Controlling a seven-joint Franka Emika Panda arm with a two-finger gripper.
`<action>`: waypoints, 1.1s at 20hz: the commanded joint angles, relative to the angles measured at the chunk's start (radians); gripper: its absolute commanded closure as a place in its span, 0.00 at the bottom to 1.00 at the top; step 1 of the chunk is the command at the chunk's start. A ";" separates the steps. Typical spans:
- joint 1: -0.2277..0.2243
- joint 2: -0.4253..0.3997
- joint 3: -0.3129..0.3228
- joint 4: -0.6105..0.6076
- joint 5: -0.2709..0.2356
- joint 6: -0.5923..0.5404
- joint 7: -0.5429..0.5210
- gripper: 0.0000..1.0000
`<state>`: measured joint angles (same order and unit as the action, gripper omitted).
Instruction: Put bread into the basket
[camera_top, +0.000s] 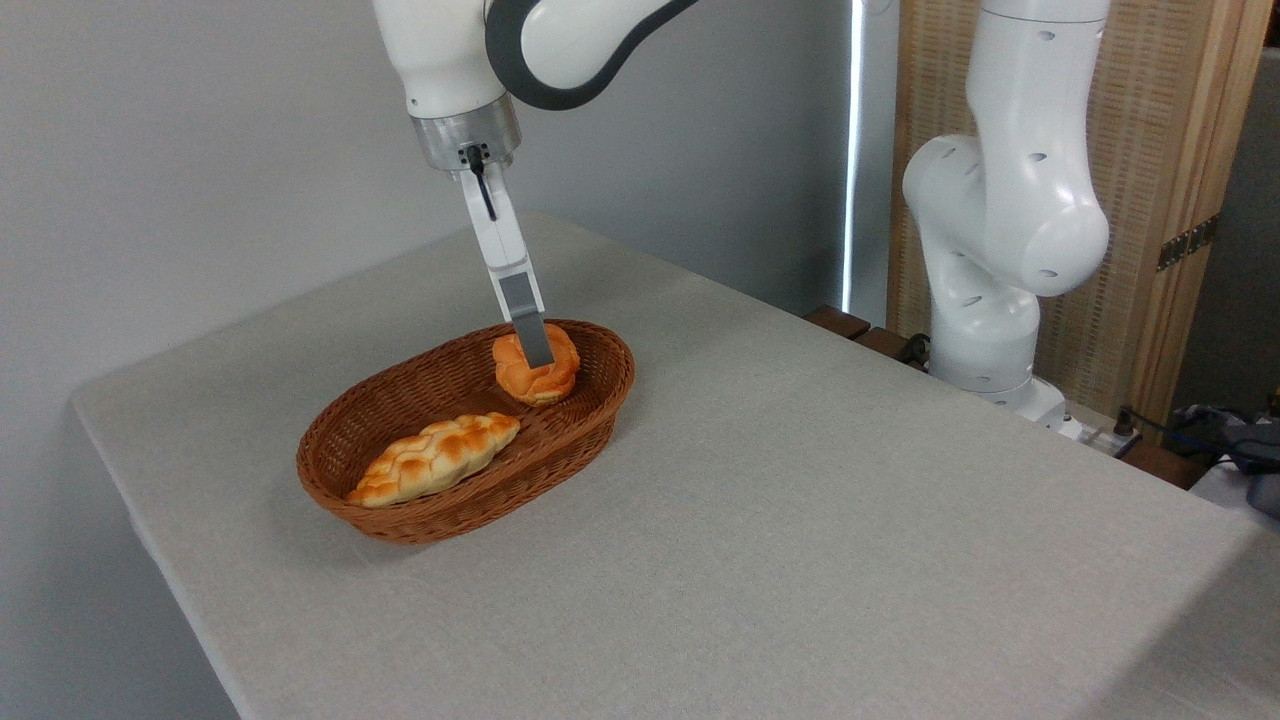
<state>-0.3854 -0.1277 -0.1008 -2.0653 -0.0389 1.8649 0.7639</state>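
1. Your claw (536, 352), a slim white two-finger gripper with grey pads, reaches steeply down from the arm's silver wrist flange into the far end of the basket. Only one finger (528, 325) faces the camera edge-on; the other is hidden behind it or the bun.
2. You cannot tell from this angle whether the fingers are clamped on the bun or standing apart from it; the visible pad lies across the bun's front face and overlaps it.
3. The small round knotted bun with the orange-golden glossy crust (540, 380) sits inside the basket, at its far right end, close against the inner wall. Whether its underside rests on the weave or hangs just above it is not clear.
4. The oval brown woven wicker basket (470, 505) has low sides and lies at a slant on the table, its long axis running from near left to far right.
5. In the near left part of that basket lies a longer, paler braided oval loaf (435, 458), apart from the bun.
6. The basket stands on a table covered in plain grey cloth (800, 520).
7. Beyond the table's right edge you see the arm's white jointed base (1000, 250) before a wooden panel.
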 joint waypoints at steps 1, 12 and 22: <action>0.000 -0.007 0.004 -0.009 -0.010 0.019 -0.015 0.00; 0.013 -0.013 0.159 0.160 -0.147 -0.006 -0.149 0.00; 0.171 0.092 0.188 0.468 -0.081 -0.299 -0.137 0.00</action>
<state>-0.2411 -0.0733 0.0882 -1.6600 -0.1655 1.6034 0.6348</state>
